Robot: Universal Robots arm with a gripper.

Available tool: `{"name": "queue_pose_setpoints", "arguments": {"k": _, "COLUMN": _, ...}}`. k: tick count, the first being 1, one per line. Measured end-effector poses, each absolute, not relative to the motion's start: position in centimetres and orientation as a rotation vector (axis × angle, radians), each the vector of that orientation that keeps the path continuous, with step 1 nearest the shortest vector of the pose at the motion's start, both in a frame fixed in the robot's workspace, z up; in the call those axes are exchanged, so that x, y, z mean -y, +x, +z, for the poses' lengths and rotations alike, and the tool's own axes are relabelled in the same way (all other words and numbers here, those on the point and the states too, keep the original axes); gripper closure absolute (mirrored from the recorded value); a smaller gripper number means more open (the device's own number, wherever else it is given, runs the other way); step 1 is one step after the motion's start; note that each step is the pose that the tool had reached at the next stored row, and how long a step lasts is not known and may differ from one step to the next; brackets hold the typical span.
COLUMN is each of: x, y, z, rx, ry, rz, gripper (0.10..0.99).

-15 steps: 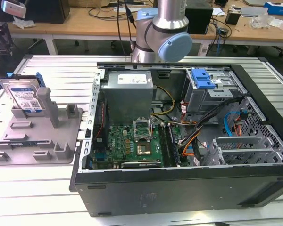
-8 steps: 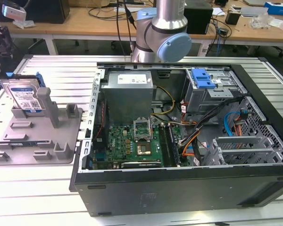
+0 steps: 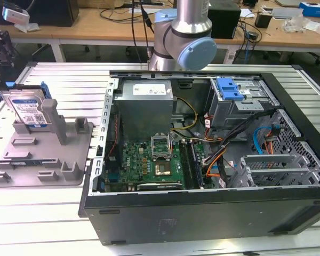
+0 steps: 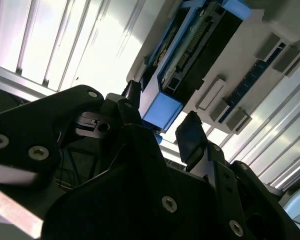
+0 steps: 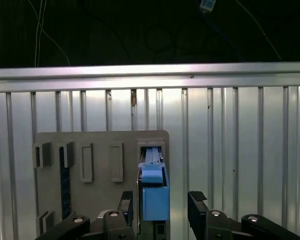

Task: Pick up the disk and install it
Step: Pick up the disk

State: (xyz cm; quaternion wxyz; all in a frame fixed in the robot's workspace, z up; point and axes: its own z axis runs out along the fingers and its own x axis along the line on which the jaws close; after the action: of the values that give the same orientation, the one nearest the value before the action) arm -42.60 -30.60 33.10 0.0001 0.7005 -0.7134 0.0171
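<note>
The disk (image 3: 28,108) stands on edge in a slot of a grey holder plate (image 3: 48,154) at the exterior view's left, its white-and-blue label facing out and blue frame around it. In both wrist views I look along the gripper at the disk's blue end (image 5: 154,192) (image 4: 162,109). My gripper (image 5: 161,206) (image 4: 161,120) is open, with one black finger (image 5: 126,204) close beside the blue frame and the other finger (image 5: 197,202) a gap away. The disk's end lies between them, and nothing is gripped.
An open computer case (image 3: 202,208) takes up the middle and the exterior view's right, with motherboard (image 3: 149,160), grey power supply (image 3: 146,101), cables and a drive cage with a blue latch (image 3: 229,89). The ribbed metal table (image 3: 42,213) ends just beyond the holder plate (image 5: 100,150).
</note>
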Motion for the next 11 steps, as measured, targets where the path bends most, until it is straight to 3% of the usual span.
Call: {"name": "queue_pose_setpoints", "arguments": {"k": 11, "x": 31.16, "y": -42.03, "z": 32.42, "rx": 2.237, "ry": 2.196, "rz": 0.043, "gripper": 0.529}}
